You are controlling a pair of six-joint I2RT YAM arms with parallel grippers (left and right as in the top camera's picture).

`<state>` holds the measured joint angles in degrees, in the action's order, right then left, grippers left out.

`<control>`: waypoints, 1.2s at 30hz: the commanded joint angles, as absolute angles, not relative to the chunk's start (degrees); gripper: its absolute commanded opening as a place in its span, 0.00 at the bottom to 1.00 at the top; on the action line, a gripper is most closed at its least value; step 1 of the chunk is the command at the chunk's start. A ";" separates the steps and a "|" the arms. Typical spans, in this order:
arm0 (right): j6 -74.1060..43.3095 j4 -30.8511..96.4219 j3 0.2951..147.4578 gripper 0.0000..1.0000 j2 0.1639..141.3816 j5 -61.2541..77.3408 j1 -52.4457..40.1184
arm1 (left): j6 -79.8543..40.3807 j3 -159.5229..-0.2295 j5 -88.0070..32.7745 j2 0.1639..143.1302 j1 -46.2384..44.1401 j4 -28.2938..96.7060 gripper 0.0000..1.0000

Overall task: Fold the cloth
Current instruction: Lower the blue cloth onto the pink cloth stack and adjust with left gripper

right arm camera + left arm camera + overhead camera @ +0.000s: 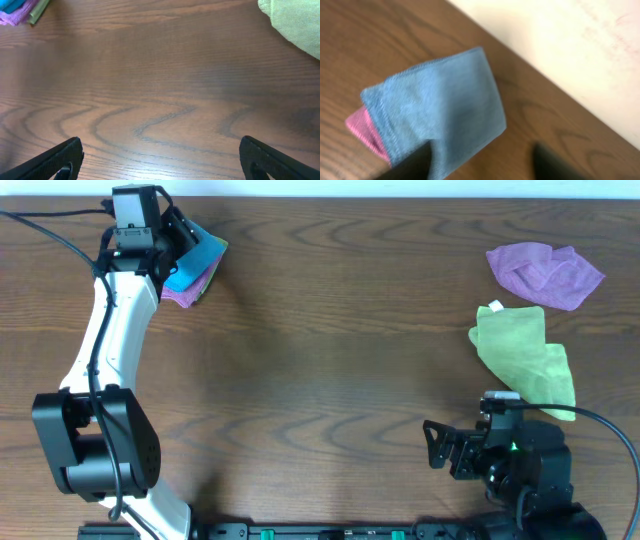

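A folded blue cloth [198, 260] lies on top of a pink one [180, 294] at the table's far left corner. In the left wrist view the blue cloth [440, 105] covers most of the pink cloth [362, 127]. My left gripper [183, 242] is at this stack with its fingers [480, 167] spread; both fingers are still well above the blue cloth. A crumpled green cloth [525, 355] and a crumpled purple cloth [545, 272] lie at the right. My right gripper [445, 450] is open and empty near the front edge, left of the green cloth [295, 25].
The stack also shows in the right wrist view [15, 10], with a green edge under it. The table's far edge [535, 65] runs just behind the stack, with a pale wall beyond. Bare wood [330, 370] lies between the arms.
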<state>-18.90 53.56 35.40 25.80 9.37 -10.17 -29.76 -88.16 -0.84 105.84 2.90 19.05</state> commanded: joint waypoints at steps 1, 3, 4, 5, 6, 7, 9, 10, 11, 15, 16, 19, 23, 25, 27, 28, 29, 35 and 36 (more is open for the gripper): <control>-19.51 53.63 35.18 0.99 25.50 9.21 -9.61 | -29.74 -89.41 0.23 106.48 2.98 17.52 0.20; -19.51 53.63 35.18 0.99 25.50 9.23 -9.61 | -31.00 -89.41 0.23 108.16 2.98 16.14 0.06; -19.51 53.60 35.18 0.99 25.50 9.21 -9.61 | -31.42 -89.41 0.34 109.10 2.98 15.29 0.06; -19.51 53.63 35.18 0.99 25.50 9.21 -9.61 | -31.53 -89.41 0.43 110.04 2.98 14.31 0.06; -19.51 53.63 35.18 0.99 25.50 9.21 -9.61 | -31.55 -89.43 0.43 110.96 2.98 13.17 0.06; -19.51 53.60 35.18 0.99 25.50 9.21 -9.61 | -31.55 -89.43 0.43 112.22 2.98 11.55 0.06; -19.51 53.63 35.18 0.99 25.50 9.21 -9.61 | -31.75 -89.41 0.51 114.32 2.98 8.86 0.06; -19.51 53.63 35.18 0.99 25.50 9.21 -9.61 | -31.77 -89.43 0.51 115.26 2.98 7.70 0.06; -19.51 53.63 35.18 0.99 25.50 9.21 -9.61 | -31.77 -89.41 0.51 116.16 2.98 6.61 0.06; -19.51 53.60 35.18 0.99 25.50 9.21 -9.61 | -32.82 -89.41 0.71 119.66 3.01 5.23 0.06; -19.51 53.63 35.18 0.99 25.50 9.21 -9.61 | -32.93 -89.41 0.91 120.64 3.03 5.28 0.06; -19.51 53.63 35.18 0.99 25.50 9.21 -9.61 | -33.04 -89.41 1.06 122.48 3.03 5.32 0.06; -19.51 53.63 35.18 0.99 25.50 9.21 -9.61 | -33.01 -89.43 1.67 122.74 3.05 5.17 0.06; -19.51 53.63 35.18 0.99 25.50 9.21 -9.61 | -33.01 -89.43 2.87 122.74 3.05 5.72 0.06; -19.51 53.63 35.18 0.99 25.50 9.21 -9.61 | -32.99 -89.43 3.64 122.80 3.05 6.33 0.06; -19.51 53.63 35.18 0.99 25.50 9.21 -9.61 | -32.99 -89.43 3.64 122.85 3.05 6.46 0.06; -19.51 53.63 35.18 0.99 25.50 9.21 -9.61 | -32.99 -89.43 3.66 122.89 3.09 6.44 0.06; -19.51 53.63 35.18 0.99 25.50 9.21 -9.61 | -32.99 -89.41 4.97 122.91 3.40 7.55 0.06; -19.51 53.63 35.18 0.99 25.50 9.21 -9.61 | -32.99 -89.41 5.37 122.91 3.42 7.88 0.06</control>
